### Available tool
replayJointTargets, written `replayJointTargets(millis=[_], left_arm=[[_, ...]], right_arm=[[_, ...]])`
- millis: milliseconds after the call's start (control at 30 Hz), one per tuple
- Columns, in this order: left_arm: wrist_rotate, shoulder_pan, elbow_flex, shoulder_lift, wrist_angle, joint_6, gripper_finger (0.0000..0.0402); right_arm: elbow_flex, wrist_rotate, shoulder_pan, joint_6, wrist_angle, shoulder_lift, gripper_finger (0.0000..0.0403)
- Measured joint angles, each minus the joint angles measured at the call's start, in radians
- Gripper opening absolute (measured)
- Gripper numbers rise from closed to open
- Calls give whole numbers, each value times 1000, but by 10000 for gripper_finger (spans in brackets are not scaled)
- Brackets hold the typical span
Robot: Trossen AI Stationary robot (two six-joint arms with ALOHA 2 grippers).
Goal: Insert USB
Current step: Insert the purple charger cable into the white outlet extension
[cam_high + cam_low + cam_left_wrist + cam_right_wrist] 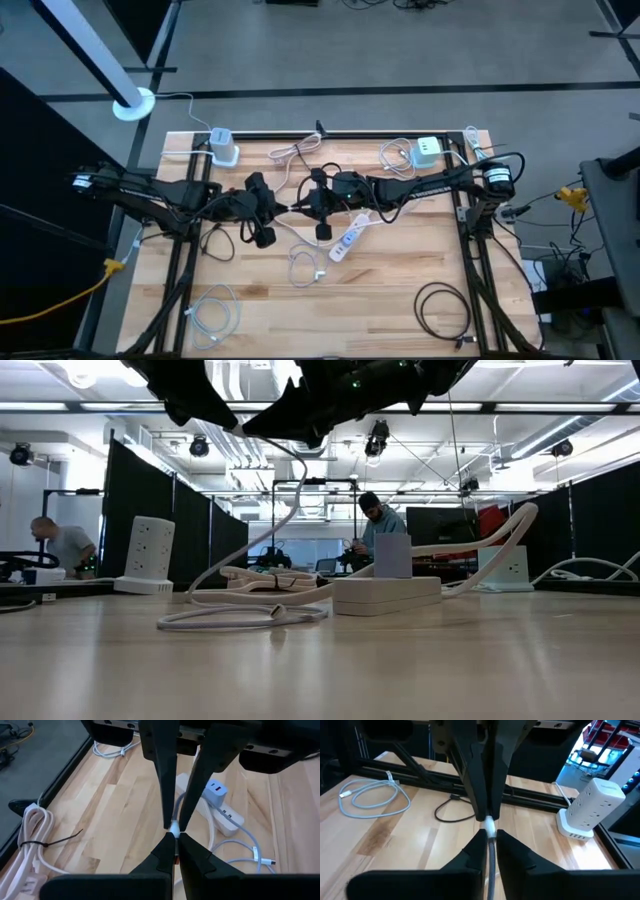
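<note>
Pale wood planks form the table (400, 290). At its centre, the left gripper (172, 831) and right gripper (487, 826) both pinch a smooth white cable (174, 827), power strip (347, 238) at five o'clock.

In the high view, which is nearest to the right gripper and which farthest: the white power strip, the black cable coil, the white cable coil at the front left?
Measured from the right gripper, above the table's middle:
1. White power strip, just to its front right.
2. White cable coil, front-left corner.
3. Black cable coil, front-right corner, a little farther.
</note>
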Motion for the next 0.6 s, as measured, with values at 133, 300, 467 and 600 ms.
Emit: replayJointTargets(millis=[133, 300, 467, 600], left_arm=[[0, 0, 0, 0, 4, 11, 2], [-1, 0, 0, 0, 10, 13, 2], [-1, 0, 0, 0, 14, 15, 2], [1, 0, 0, 0, 16, 15, 2]], right_arm=[[0, 0, 0, 0, -1, 0, 5], [0, 0, 0, 11, -3, 0, 3], [0, 0, 0, 15, -3, 0, 5], [0, -14, 0, 16, 0, 0, 25]])
